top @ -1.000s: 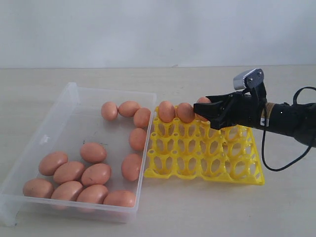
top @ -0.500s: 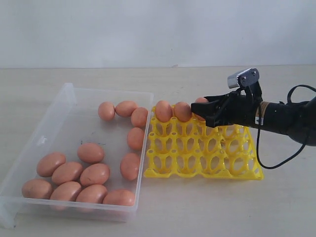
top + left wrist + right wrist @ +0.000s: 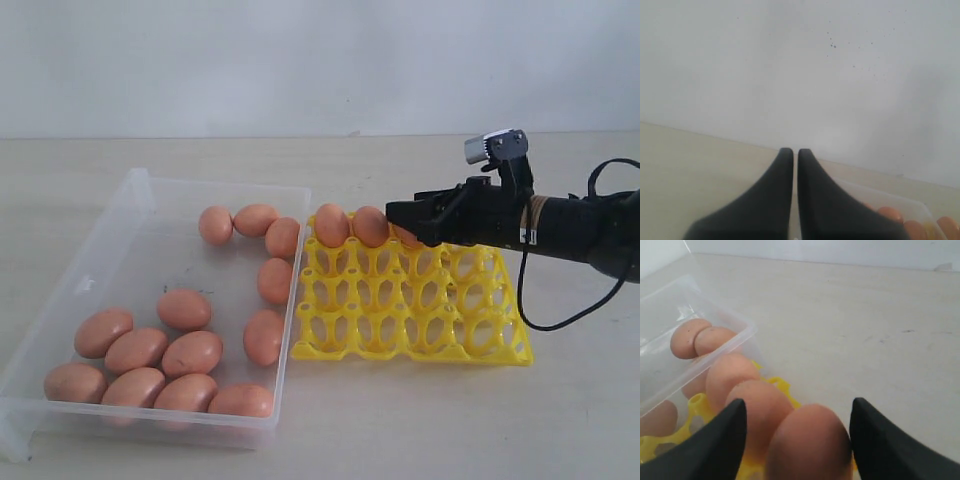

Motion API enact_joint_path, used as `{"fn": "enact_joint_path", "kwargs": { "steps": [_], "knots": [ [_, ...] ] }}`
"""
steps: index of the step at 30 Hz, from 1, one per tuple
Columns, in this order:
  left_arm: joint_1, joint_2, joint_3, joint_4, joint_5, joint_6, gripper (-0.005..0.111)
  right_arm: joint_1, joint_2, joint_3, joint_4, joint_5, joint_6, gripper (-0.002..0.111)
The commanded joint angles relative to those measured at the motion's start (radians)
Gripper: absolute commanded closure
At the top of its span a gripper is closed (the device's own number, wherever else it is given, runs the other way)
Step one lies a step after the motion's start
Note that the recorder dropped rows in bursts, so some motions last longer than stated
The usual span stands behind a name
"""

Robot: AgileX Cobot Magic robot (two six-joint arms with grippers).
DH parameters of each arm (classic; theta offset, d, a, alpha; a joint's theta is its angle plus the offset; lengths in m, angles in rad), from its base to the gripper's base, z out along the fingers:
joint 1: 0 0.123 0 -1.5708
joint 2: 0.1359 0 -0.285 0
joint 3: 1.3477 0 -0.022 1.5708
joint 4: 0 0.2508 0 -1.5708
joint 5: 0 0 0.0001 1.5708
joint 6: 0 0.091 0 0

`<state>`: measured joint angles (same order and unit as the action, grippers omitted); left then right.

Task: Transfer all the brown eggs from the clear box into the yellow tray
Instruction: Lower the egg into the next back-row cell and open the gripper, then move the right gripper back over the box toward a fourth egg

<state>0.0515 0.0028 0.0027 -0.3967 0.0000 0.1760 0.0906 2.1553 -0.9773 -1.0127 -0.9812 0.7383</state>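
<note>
Thirteen brown eggs [image 3: 193,353] lie in the clear box [image 3: 118,255], which stands on the left of the pale table [image 3: 400,430] in the exterior view. Five curve from its far wall down the side next to the yellow tray [image 3: 420,300], and eight cluster toward the near corner away from it. Three more eggs sit side by side in the tray's far row, starting at the corner cup beside the box. The first egg [image 3: 332,225] and the second egg [image 3: 370,226] show whole; you see the third egg [image 3: 807,445] best in the right wrist view.

Your right gripper [image 3: 402,213] reaches in level from the right over that far row. Its fingers [image 3: 720,440] are parted, one on each side of the third egg. A gap shows on the side toward the second egg; on the other side you cannot tell whether finger and shell touch.

Your left gripper [image 3: 795,152] appears only in its own wrist view, fingers drawn together with a hairline slit between them, facing a white wall [image 3: 790,75].
</note>
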Motion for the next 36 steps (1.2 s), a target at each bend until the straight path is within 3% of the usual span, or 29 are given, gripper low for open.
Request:
{"fn": "enact_joint_path", "kwargs": {
  "steps": [1, 15, 19, 24, 29, 36],
  "knots": [
    [-0.004, -0.003, -0.003, -0.005, 0.0, 0.006, 0.103, 0.0, -0.069, -0.001, -0.045, 0.026, 0.062, 0.053],
    [-0.004, -0.003, -0.003, -0.005, 0.0, 0.006, 0.103, 0.0, -0.29, -0.001, -0.277, 0.196, 0.335, 0.053],
    [-0.004, -0.003, -0.003, -0.005, 0.0, 0.006, 0.103, 0.0, -0.33, -0.001, -0.299, 0.146, 0.402, 0.058],
    [-0.004, -0.003, -0.003, -0.005, 0.0, 0.006, 0.103, 0.017, -0.353, -0.001, -0.332, -0.038, 0.477, 0.063],
    [-0.004, -0.003, -0.003, -0.005, 0.0, 0.006, 0.103, 0.143, -0.368, -0.001, -0.354, 0.025, 0.489, 0.063],
    [-0.004, -0.003, -0.003, -0.005, 0.0, 0.006, 0.103, 0.369, -0.372, -0.05, -0.353, 0.343, 0.465, 0.063]
  ]
}}
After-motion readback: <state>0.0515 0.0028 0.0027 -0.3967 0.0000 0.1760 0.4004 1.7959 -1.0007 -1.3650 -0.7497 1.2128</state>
